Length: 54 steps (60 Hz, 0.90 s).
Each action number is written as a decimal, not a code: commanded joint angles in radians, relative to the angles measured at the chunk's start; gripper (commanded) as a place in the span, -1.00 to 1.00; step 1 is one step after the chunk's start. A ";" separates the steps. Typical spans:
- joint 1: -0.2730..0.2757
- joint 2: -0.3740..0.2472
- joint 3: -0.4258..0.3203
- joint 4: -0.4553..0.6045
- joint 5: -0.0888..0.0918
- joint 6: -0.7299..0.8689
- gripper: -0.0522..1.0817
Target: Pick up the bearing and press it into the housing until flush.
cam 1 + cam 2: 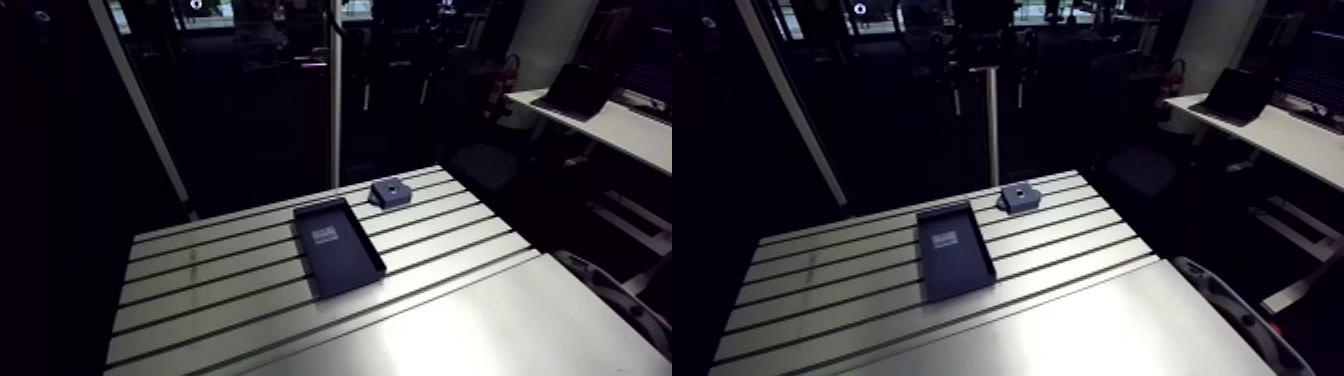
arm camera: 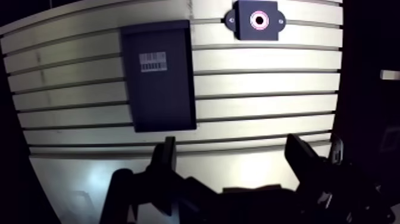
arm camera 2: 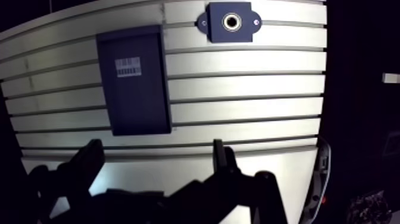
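The claw (image 2: 232,152) is held open above the slotted surface (image 2: 262,83), with nothing between its fingers. Ahead of it a dark tray (image 2: 163,101) is laid, marked with a white barcode label (image 2: 153,61) too small to be read. Beyond the tray and apart from it, what seems to be the bearing (image 2: 259,20), a bright ring, is seen seated in the housing (image 2: 272,33).

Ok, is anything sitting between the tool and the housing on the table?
Nothing visible. The open tool hangs over the table, and the housing lies ahead of it with only bare slotted surface between them. The dark tray lies off to one side of that path, apart from the housing.
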 commanded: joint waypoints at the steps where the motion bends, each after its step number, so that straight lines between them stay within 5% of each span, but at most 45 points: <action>1: 0.066 -0.046 0.003 0.034 0.011 0.057 -0.90; 16: 0.145 -0.053 -0.013 0.069 -0.004 0.123 -0.90; 54: 0.202 -0.093 0.005 0.079 -0.009 0.200 -0.90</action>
